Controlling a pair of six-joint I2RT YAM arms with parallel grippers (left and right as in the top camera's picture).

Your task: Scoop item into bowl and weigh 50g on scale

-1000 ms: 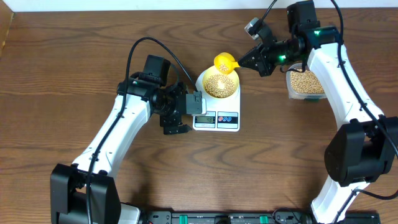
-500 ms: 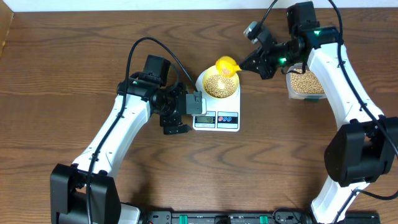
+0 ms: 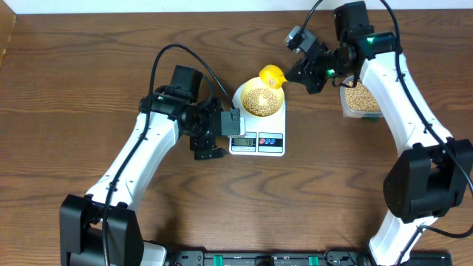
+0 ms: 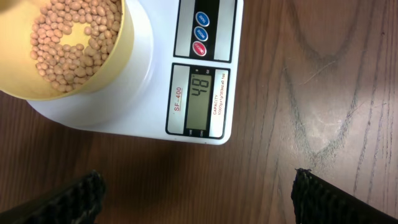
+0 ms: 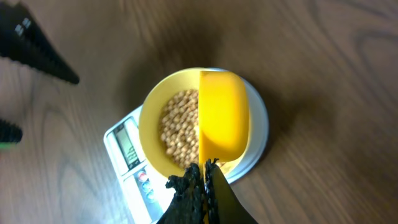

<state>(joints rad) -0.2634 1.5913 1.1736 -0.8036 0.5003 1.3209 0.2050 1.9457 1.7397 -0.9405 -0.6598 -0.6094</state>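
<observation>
The pale-yellow bowl [image 3: 259,101] stands on the white scale [image 3: 258,139] and holds many tan beans [image 3: 259,99]. In the left wrist view the scale [image 4: 155,93] reads 48 beside the bowl [image 4: 118,43]. My right gripper [image 3: 299,74] is shut on the handle of a bright yellow scoop [image 3: 272,76], tipped on its side over the bowl's far rim. In the right wrist view the scoop [image 5: 222,112] covers the right half of the bowl [image 5: 152,118], with my right gripper [image 5: 204,177] at its handle. My left gripper [image 3: 211,137] is open and empty, just left of the scale.
A clear plastic tub [image 3: 360,100] with more beans stands at the right, under the right arm. My left gripper's camera housing hangs over the scale's left edge. Bare wooden table [image 3: 74,89] lies all around.
My right gripper has turned the scoop a little over the bowl and lowered it slightly. The left arm has not moved.
</observation>
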